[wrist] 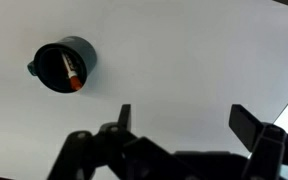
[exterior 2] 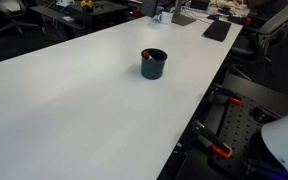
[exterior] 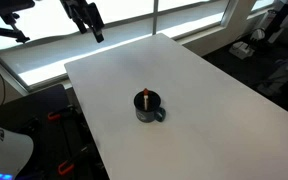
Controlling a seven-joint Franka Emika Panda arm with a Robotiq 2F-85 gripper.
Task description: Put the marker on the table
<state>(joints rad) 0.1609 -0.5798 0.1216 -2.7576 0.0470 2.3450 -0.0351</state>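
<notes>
Barely begun, judging from the layout. Inside the dark mug (wrist: 84, 50): the marker (wrist: 71, 72), leaning, orange-red end up. Above and well apart from the mug: the gripper (wrist: 184, 118), jaws spread wide (nothing held). Left to do: reach in, grasp, lift, lay on the white table (wrist: 184, 50) beside the mug.

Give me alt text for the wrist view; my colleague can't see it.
The marker leans inside a dark mug at upper left on the white table. The open, empty claw is at the bottom, apart from it.
</notes>
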